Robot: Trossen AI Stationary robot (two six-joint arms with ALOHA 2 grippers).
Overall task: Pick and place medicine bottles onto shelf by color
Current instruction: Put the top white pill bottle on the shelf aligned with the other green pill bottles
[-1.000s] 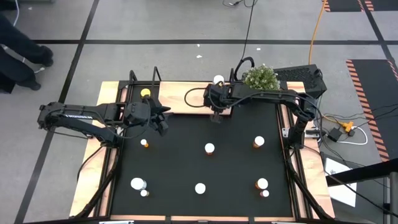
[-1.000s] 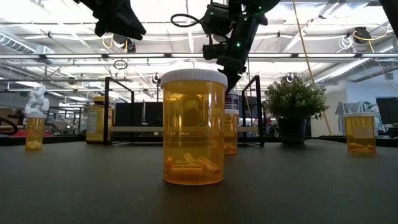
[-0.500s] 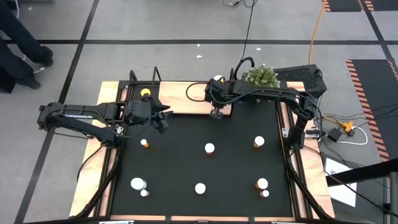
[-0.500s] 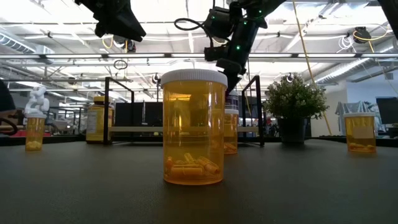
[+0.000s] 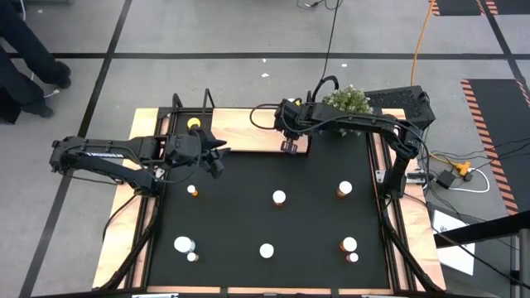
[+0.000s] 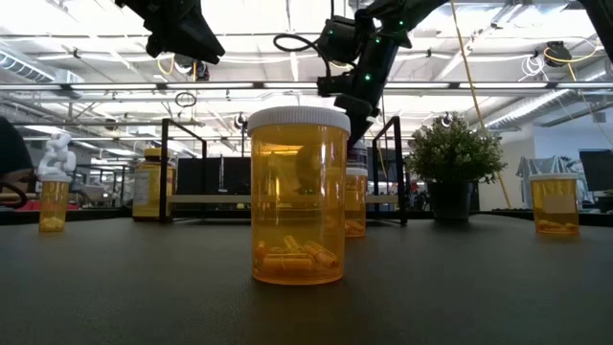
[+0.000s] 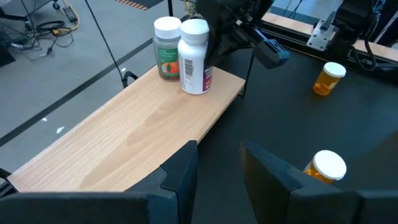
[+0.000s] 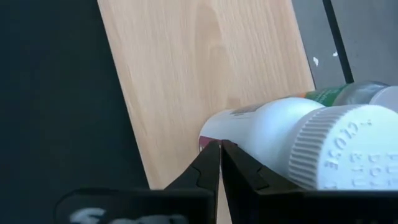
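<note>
The shelf [image 5: 248,132] is a light-wood board along the far edge of the black mat [image 5: 248,219]. At its right end a white medicine bottle [image 7: 194,59] and a green-labelled bottle [image 7: 166,53] stand upright. A yellow-lidded jar [image 5: 193,124] stands at its left end. My right gripper [image 8: 219,146] is shut, hanging over the shelf's right end with its tips beside the white bottle [image 8: 273,127]. My left gripper [image 7: 217,168] is open with nothing between its fingers, above the mat near the shelf's front edge [image 5: 214,159]. Several orange bottles stand on the mat. My right gripper points steeply down beside the white bottle, its shut fingertips [image 8: 211,155] close by the bottle's lower side [image 8: 214,132]. I cannot tell whether they touch it. The bottle stands upright on the shelf.
Orange bottles stand at the mat's middle [image 5: 279,198], right [image 5: 344,189] and left [image 5: 192,190], with more along the near edge [image 5: 267,250]. A potted plant [image 5: 346,101] stands to the right of the shelf. Black posts [image 6: 165,168] rise at the shelf's corners. A person [image 5: 25,74] is at the far left.
My right gripper has gone a little toward the table's far edge, from above the mat's far rim to over the shelf's right end, staying shut. Its arm now covers the white cap that showed there before.
</note>
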